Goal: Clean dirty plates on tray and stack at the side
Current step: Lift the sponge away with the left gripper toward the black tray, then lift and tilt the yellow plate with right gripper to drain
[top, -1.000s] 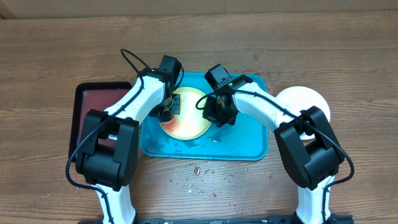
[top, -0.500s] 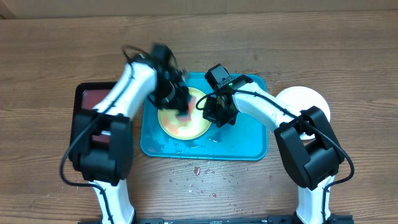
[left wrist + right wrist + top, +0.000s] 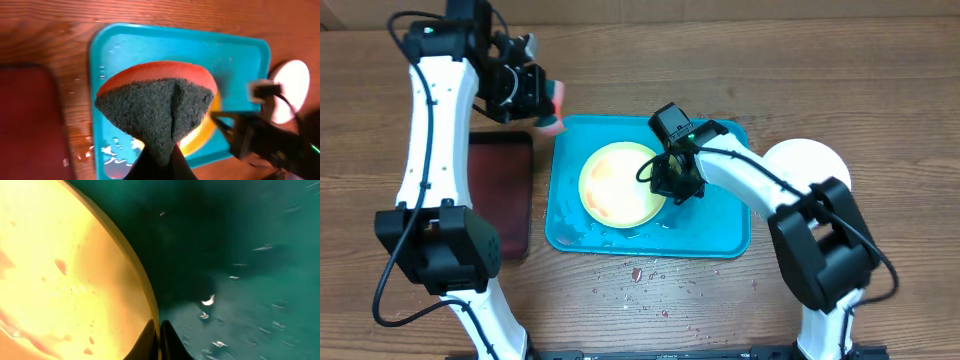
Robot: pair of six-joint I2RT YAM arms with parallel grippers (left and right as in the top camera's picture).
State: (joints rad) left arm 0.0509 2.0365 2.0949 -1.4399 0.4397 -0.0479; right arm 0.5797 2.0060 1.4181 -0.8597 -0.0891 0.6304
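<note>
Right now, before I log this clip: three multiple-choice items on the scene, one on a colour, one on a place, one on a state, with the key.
1. What colour is the rim of the plate on the tray? A) pale blue B) yellow-green C) black
2. Where is the sponge? A) in the left jaws, by the tray's far-left corner B) resting on the plate C) in the right jaws
3. How do the right jaws stand? A) wide open above the tray B) shut on the sponge C) shut on the plate's rim
Key: B, the overhead view shows a yellow-green rim; A, the left wrist view shows the sponge pinched from below; C, the right wrist view shows them closed at the rim.
</note>
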